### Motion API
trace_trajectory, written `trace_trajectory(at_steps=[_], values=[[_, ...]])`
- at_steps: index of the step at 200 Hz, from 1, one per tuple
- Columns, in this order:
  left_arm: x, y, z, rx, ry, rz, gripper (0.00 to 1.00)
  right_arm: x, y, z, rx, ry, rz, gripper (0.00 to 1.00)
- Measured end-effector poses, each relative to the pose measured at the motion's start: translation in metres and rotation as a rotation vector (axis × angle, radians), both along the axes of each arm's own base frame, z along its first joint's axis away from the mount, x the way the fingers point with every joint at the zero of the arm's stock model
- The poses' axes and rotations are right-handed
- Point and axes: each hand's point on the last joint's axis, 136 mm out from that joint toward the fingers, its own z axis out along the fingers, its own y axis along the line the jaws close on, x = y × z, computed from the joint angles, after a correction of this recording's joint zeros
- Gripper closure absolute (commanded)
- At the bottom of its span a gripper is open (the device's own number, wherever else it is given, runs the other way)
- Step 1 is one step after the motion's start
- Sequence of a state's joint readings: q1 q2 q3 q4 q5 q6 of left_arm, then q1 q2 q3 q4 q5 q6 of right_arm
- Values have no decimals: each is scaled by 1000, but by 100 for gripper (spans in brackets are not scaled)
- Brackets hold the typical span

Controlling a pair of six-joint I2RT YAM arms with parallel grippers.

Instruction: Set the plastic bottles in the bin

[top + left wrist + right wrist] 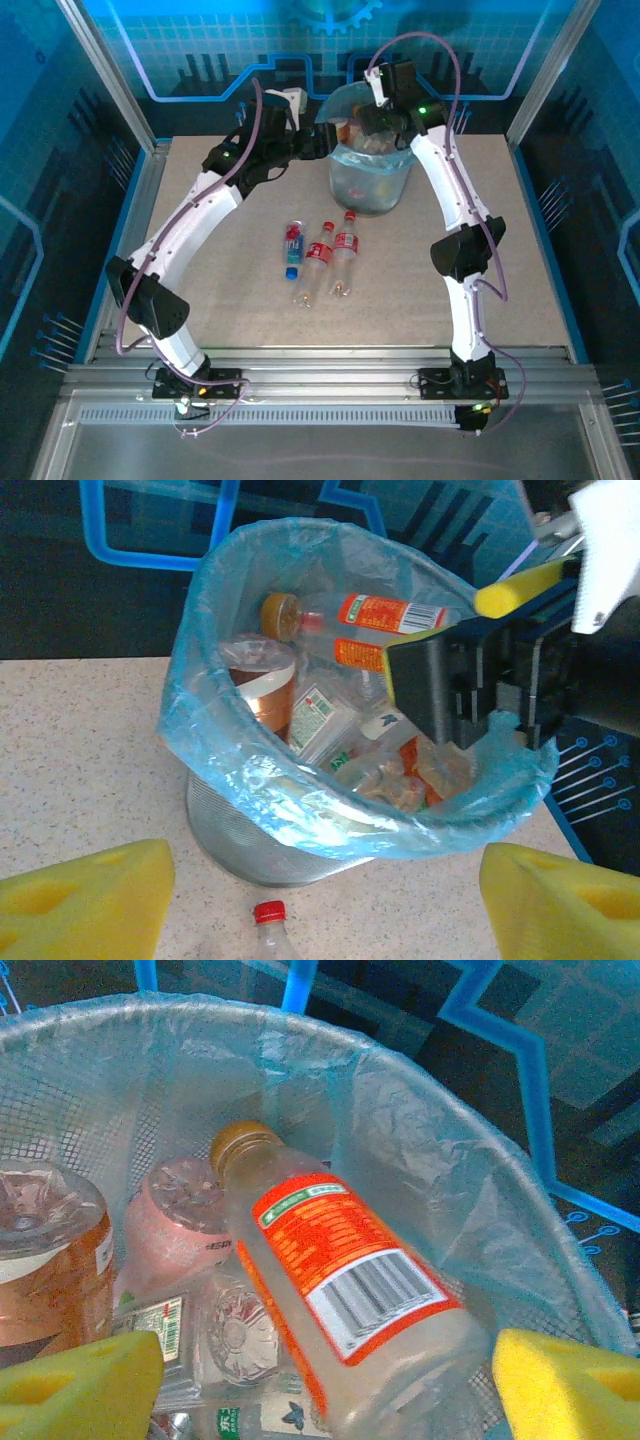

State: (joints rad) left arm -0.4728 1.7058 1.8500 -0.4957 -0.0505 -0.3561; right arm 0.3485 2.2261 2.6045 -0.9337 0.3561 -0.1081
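Top external: three bottles [318, 262] on table [400, 300]; right wrist: orange-label bottle [340, 1280] inside bin [450, 1160]; both jaws wide, empty.

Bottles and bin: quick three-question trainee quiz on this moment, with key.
1. How many plastic bottles lie on the table outside the bin?
2. True or false: the right gripper is clamped on a bottle.
3. The orange-labelled bottle lies: A) inside the bin, B) on the table, C) upright beside the bin.
Key: 1 three; 2 false; 3 A.
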Motion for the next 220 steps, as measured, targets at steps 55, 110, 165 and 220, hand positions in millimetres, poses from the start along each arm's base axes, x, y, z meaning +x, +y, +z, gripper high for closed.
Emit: trace_trajectory(at_steps=[55,110,165,220], values=[[3,2,-3,-2,6,2,19,7,0,-7,-21,-4,5,31],[9,8,-6,-7,15,11,18,26,0,-41,6,44,0,38],[11,13,-7,-7,16,21,18,29,9,-46,65,55,24,21],[9,15,-8,-6,19,23,16,18,20,-16,172,26,64,11]])
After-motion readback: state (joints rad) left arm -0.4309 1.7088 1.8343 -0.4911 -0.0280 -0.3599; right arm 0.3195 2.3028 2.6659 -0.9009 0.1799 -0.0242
